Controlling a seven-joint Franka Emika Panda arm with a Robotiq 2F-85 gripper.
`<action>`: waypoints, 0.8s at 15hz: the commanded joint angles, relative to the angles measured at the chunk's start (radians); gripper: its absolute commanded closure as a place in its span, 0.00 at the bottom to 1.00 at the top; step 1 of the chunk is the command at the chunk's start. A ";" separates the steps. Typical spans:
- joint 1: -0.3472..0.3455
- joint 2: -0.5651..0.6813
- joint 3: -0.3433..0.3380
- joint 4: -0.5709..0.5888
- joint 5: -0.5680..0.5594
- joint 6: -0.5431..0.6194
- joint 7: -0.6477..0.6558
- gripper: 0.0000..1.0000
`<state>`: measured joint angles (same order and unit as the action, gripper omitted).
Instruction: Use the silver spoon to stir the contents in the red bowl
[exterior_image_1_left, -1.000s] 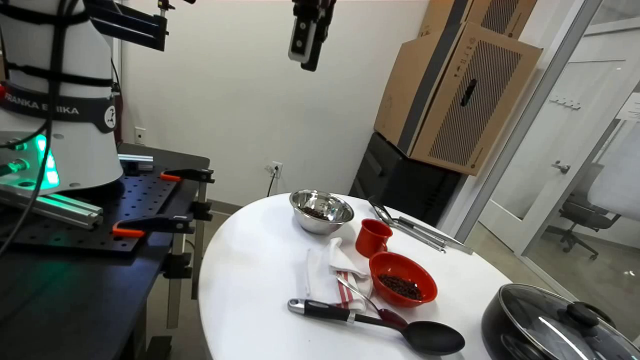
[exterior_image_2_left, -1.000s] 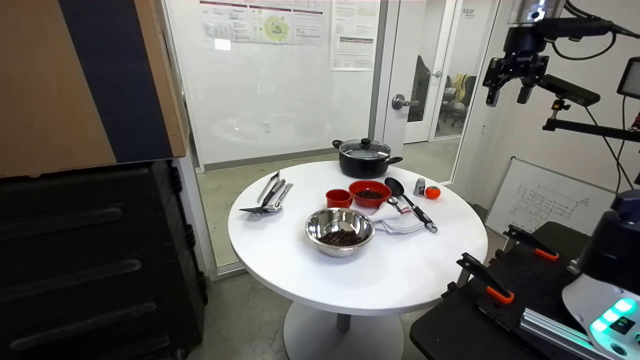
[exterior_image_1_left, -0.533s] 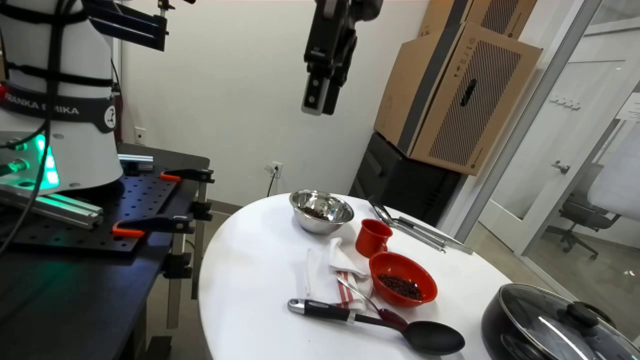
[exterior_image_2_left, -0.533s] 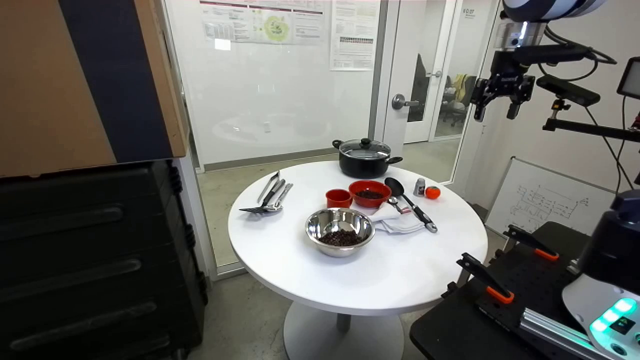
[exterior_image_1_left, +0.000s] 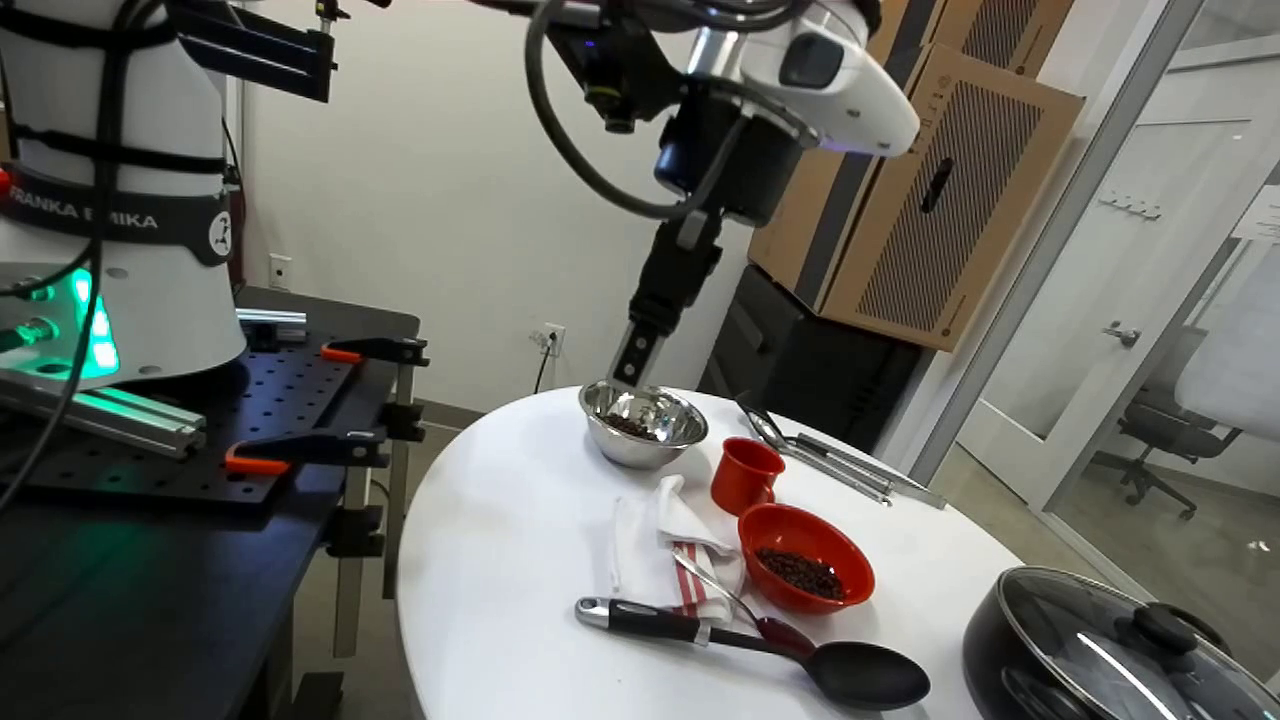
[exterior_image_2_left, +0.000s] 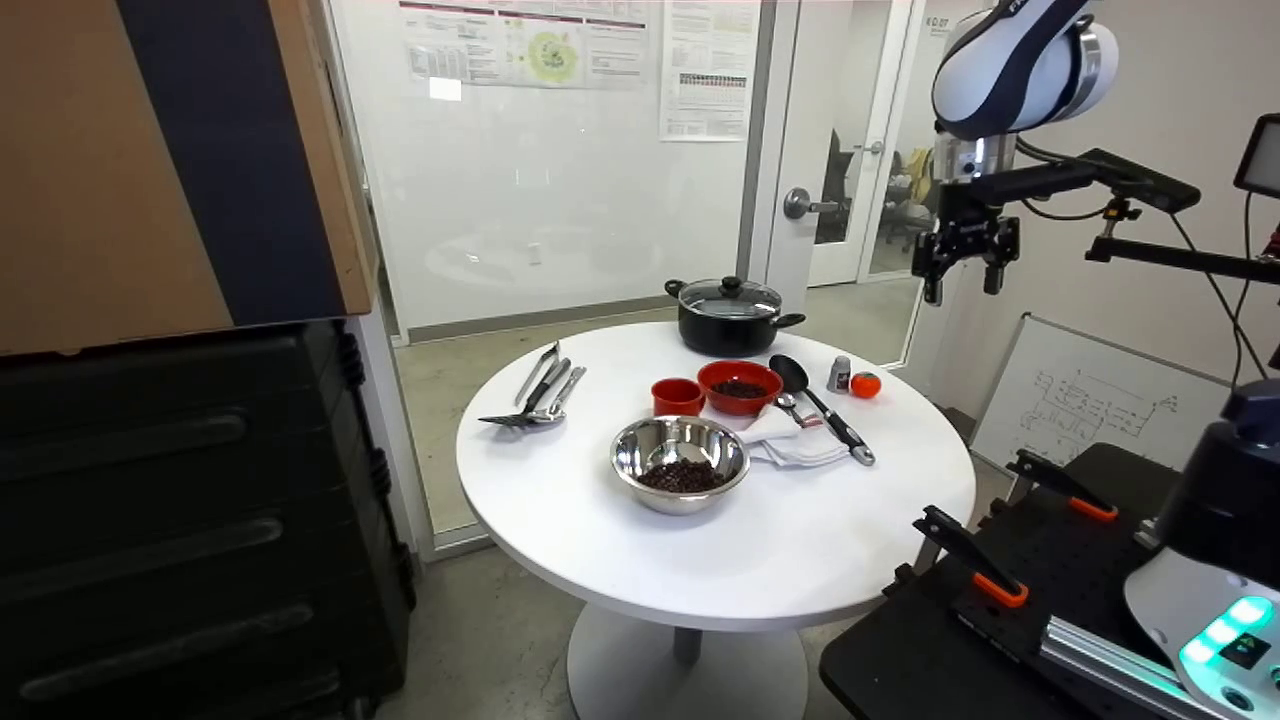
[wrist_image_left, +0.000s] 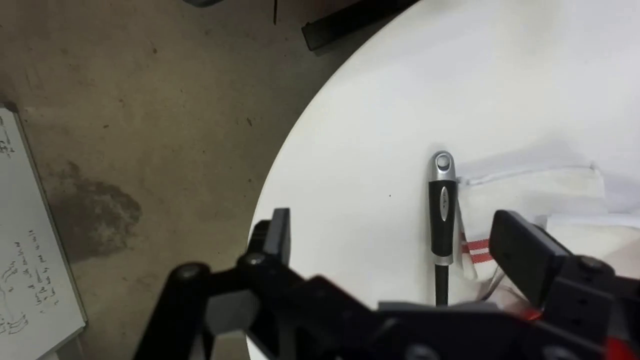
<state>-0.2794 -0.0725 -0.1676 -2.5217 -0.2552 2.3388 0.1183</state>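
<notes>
Spoon (exterior_image_2_left: 787, 403), silver, well below claw (exterior_image_2_left: 963, 289)

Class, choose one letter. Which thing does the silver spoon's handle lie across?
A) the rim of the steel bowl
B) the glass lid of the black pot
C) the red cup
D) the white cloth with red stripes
D, since in an exterior view the silver spoon lies with its handle over the striped cloth.

White walls (exterior_image_1_left: 440, 220), a round white table (exterior_image_2_left: 800, 540), mottled floor (wrist_image_left: 175, 125) (one dark patch (wrist_image_left: 105, 215)).
</notes>
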 joint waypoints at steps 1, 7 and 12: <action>0.022 0.114 -0.013 0.082 -0.049 -0.015 0.058 0.00; 0.030 0.116 -0.027 0.081 -0.020 -0.014 0.023 0.00; 0.057 0.145 -0.006 0.010 0.133 0.119 0.021 0.00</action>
<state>-0.2530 0.0488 -0.1758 -2.4741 -0.1988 2.3791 0.1385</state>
